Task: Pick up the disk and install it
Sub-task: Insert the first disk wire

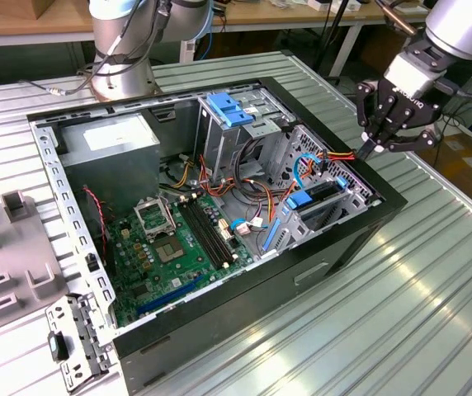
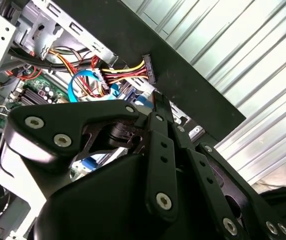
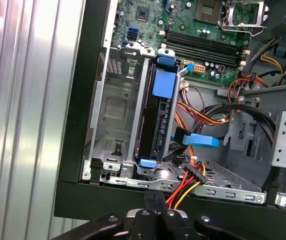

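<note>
The disk point(image 1: 314, 196), a dark drive in a light-blue carrier, sits on edge in the metal drive cage at the corner of the open computer case nearest the exterior view's right. In the first wrist view the disk point(image 3: 155, 120) fills one slot, with blue carrier ends at both ends. My gripper point(image 1: 370, 148) hovers just outside the case's black rim point(image 1: 384, 194), above and beside that cage. Its fingers are pressed together with nothing between them. The gripper point(image 3: 154, 197) is over the rim in line with the disk. In the second wrist view the gripper point(image 2: 159, 105) hides most of the cage.
A red-yellow-black cable bundle with a black connector point(image 3: 195, 175) lies by the cage, beside a blue flat cable point(image 3: 200, 140). A blue latch piece point(image 1: 229, 109) tops the rear cage. The motherboard point(image 1: 170, 239) lies in the case. A loose bracket point(image 1: 75, 338) and grey fixture point(image 1: 5, 272) lie outside.
</note>
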